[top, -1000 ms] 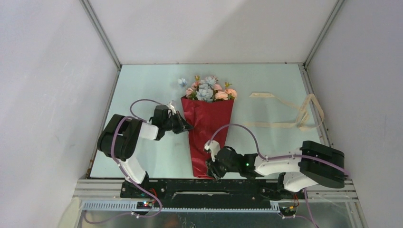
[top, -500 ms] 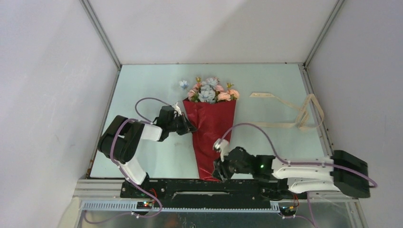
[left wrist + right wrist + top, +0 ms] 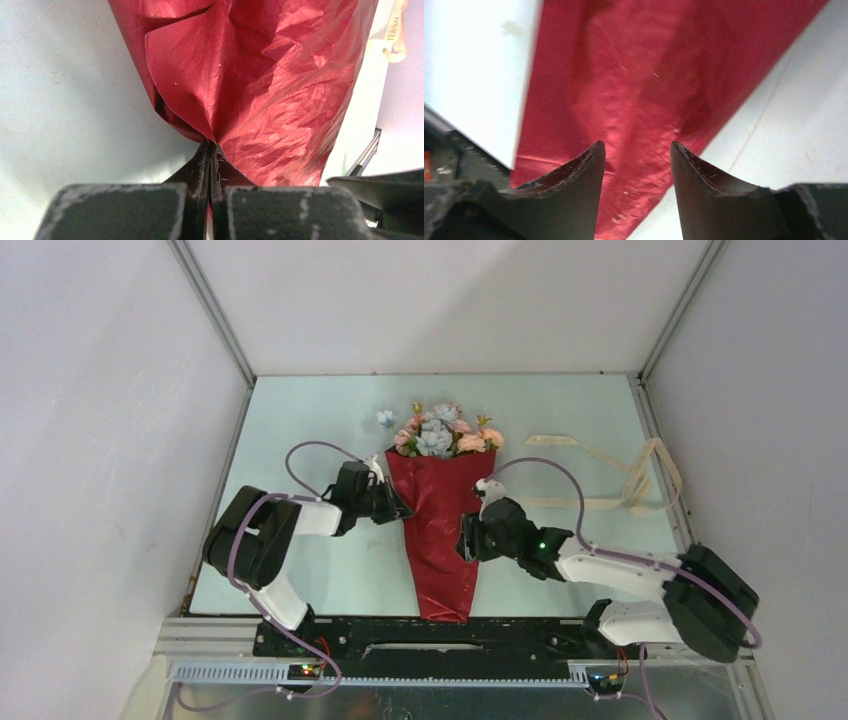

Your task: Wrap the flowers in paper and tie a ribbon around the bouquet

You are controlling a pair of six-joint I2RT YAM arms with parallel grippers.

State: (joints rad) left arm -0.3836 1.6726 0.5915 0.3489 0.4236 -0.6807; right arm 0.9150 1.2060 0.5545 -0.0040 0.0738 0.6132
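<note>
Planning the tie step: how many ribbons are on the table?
1. The cream ribbon lies looped on the table, right of the red paper holding the flowers. Another could be hidden under the paper.

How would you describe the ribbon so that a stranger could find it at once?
Start from the pale green table and find the red paper cone at its middle. To the right of the cone, the ribbon lies in loose loops. It is the only thin cream strip.
</note>
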